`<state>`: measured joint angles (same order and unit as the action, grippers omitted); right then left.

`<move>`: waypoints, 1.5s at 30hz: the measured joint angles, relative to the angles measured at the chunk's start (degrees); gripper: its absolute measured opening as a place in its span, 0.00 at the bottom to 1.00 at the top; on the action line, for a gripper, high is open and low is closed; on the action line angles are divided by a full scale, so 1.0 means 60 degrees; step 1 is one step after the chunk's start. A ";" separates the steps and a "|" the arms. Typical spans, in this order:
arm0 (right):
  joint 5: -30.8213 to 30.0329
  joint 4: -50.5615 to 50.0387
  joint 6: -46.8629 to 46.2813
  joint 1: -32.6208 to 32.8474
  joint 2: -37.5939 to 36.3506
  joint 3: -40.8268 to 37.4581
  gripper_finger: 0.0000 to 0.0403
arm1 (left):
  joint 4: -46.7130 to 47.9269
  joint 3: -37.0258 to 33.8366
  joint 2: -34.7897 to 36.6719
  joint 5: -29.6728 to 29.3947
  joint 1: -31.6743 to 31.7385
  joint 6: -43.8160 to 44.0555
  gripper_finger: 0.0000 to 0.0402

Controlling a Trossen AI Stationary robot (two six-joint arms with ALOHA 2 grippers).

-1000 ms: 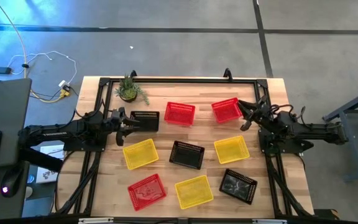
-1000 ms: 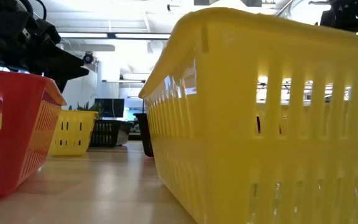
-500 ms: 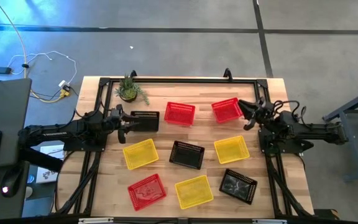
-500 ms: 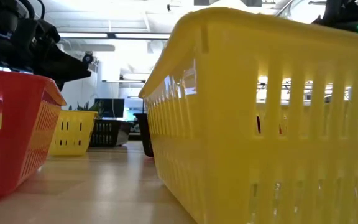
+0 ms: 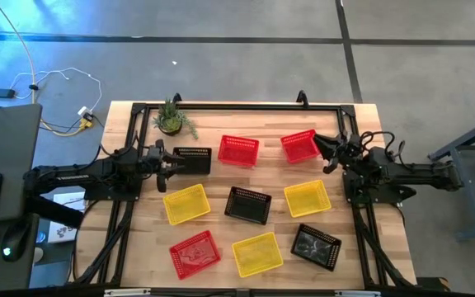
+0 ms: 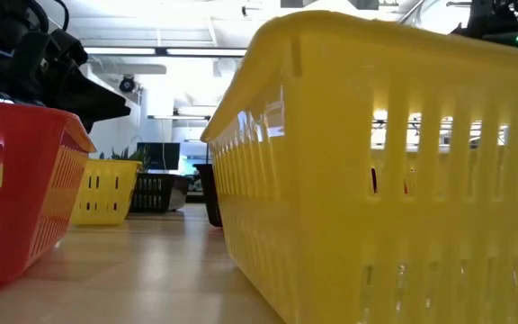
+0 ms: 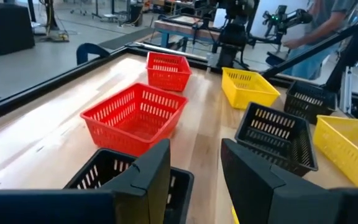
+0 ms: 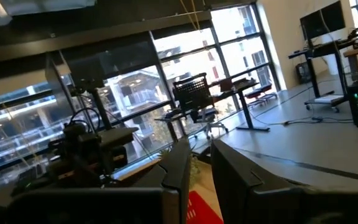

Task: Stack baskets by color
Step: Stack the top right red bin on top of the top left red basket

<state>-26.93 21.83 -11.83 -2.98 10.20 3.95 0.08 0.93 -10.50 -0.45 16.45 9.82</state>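
Nine baskets lie scattered open side up on the wooden table (image 5: 221,186). Far row: black (image 5: 192,159), red (image 5: 238,150), red (image 5: 300,146). Middle row: yellow (image 5: 186,204), black (image 5: 247,205), yellow (image 5: 307,198). Near row: red (image 5: 195,253), yellow (image 5: 257,254), black (image 5: 317,246). My left gripper (image 7: 194,177) is open and hovers almost level over the left end of the far black basket (image 7: 98,177), touching nothing. My right gripper (image 5: 326,153) floats beside the far right red basket. It is tilted upward, its fingers (image 8: 179,168) stand a narrow gap apart, and it holds nothing.
A small green potted plant (image 5: 171,120) stands at the table's far left corner. A black frame (image 5: 237,106) runs along the table's edges. In the low view the near yellow basket (image 6: 376,180) and the near red basket (image 6: 16,189) fill the foreground. A person stands beyond the table (image 7: 328,31).
Both arms have stayed in place. My right gripper has rolled about its own axis; its fingers show from a different side in the high view. No basket has moved.
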 joint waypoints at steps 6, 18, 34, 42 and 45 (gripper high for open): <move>0.0361 0.0707 0.0657 0.0000 -0.0004 0.0230 0.13 | 0.0004 0.0000 0.0000 -0.0066 0.0000 0.0004 0.33; -0.0334 -0.5496 0.1423 -0.0004 0.1369 0.3787 0.13 | 0.0004 0.0000 0.0000 -0.0044 0.0000 -0.0062 0.33; 0.0598 -1.0700 -0.0028 -0.0004 0.5949 0.6717 0.13 | 0.0004 0.0000 0.0000 -0.0044 0.0000 -0.0098 0.33; 0.0761 -1.2317 -0.0479 -0.0004 0.7942 0.7705 0.16 | 0.0000 0.0000 0.0000 -0.0044 0.0000 -0.0098 0.33; 0.0776 -1.2696 -0.0526 -0.0006 0.8573 0.7995 0.20 | 0.0004 0.0001 0.0000 -0.0044 0.0001 -0.0098 0.33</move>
<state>-22.27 -54.34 -14.98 -3.02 61.63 51.92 0.10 0.93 -10.50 -0.71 16.45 9.23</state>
